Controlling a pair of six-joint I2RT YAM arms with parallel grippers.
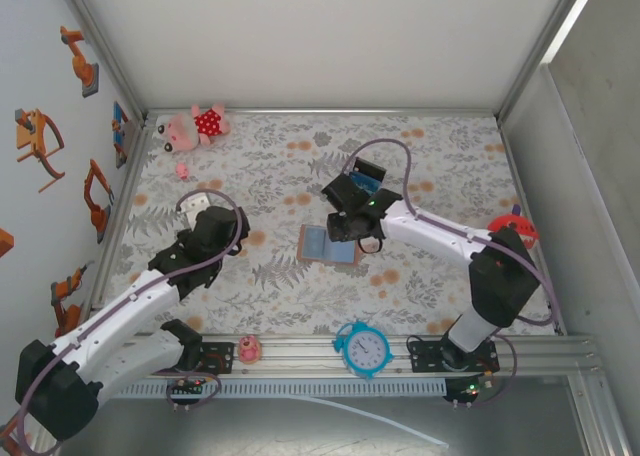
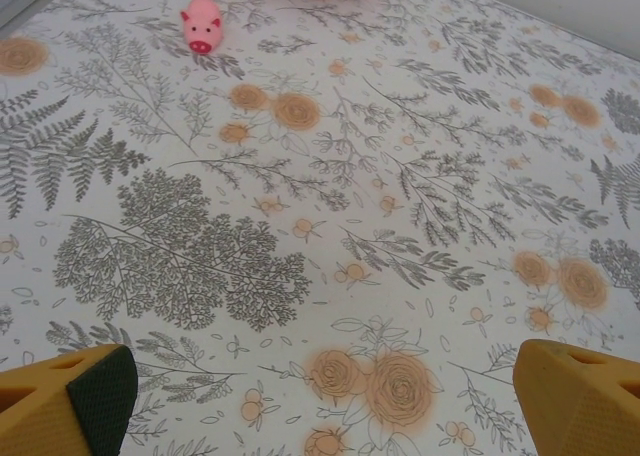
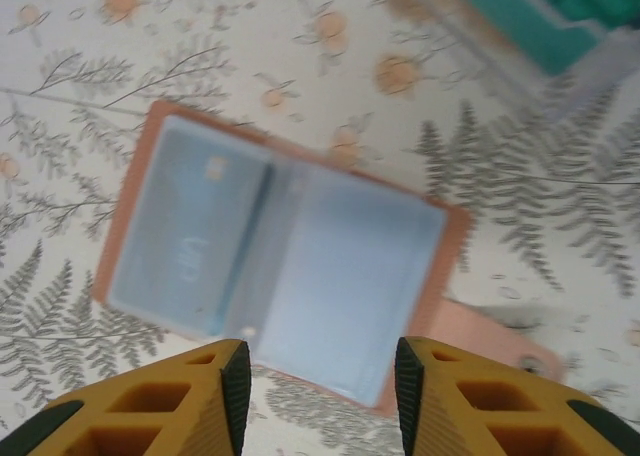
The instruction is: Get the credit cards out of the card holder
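Wrist-camera detail shows a card (image 3: 190, 236) in the open card holder (image 3: 340, 286), a blue blur from overhead; it lies just beyond the released right jaws, left jaws likewise wide.

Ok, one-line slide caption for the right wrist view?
Right gripper, jaws apart and empty, above the card holder lying open on the floral cloth, a card showing in one pocket.
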